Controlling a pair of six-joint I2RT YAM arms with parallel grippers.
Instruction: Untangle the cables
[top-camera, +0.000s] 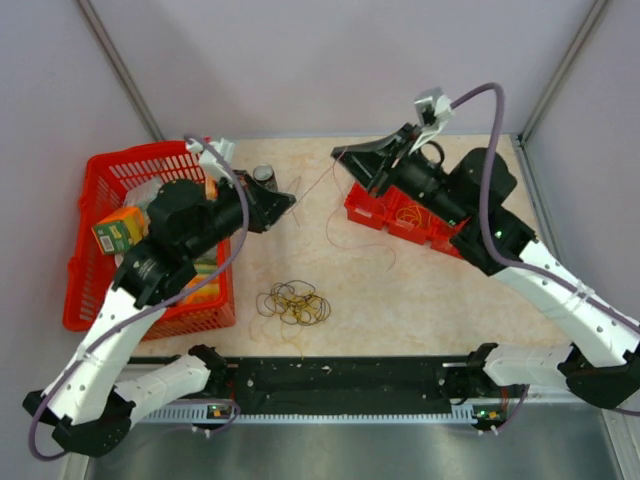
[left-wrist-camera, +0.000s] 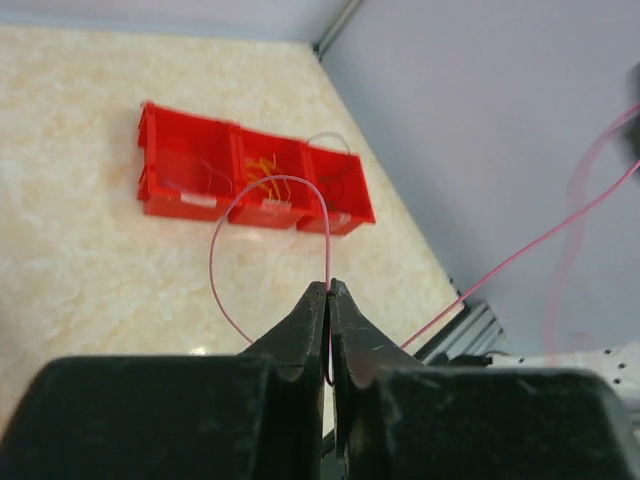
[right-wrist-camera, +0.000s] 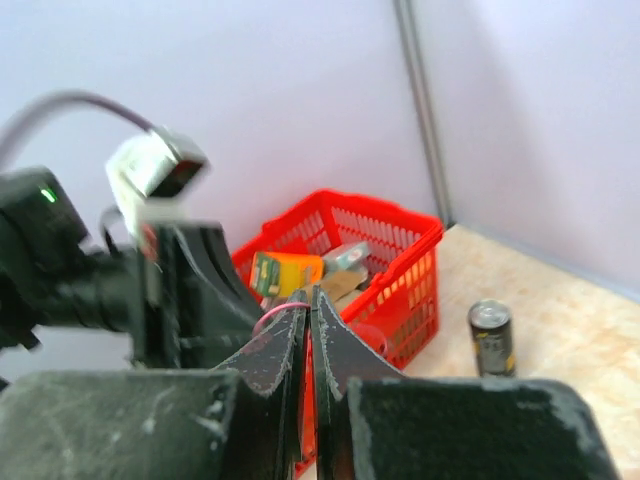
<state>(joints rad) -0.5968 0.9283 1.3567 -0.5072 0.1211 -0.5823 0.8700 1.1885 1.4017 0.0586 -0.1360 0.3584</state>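
A tangle of thin yellow-orange and dark cables (top-camera: 293, 303) lies in small loops on the table's near middle. One thin pink wire (left-wrist-camera: 212, 265) is strung between both grippers, above the table at the back. My left gripper (top-camera: 291, 201) is shut on it; in the left wrist view the wire leaves the closed tips (left-wrist-camera: 330, 286) and arcs up and left. My right gripper (top-camera: 340, 156) is shut on another part of the wire, which shows as a pink loop (right-wrist-camera: 276, 311) at its tips (right-wrist-camera: 310, 295). Both grippers are well behind the tangle.
A red three-compartment bin (top-camera: 400, 218) with a few wires in it sits under the right arm, also in the left wrist view (left-wrist-camera: 250, 180). A red basket (top-camera: 95, 215) of packaged goods stands at the left. A dark can (top-camera: 265, 177) stands by the left gripper.
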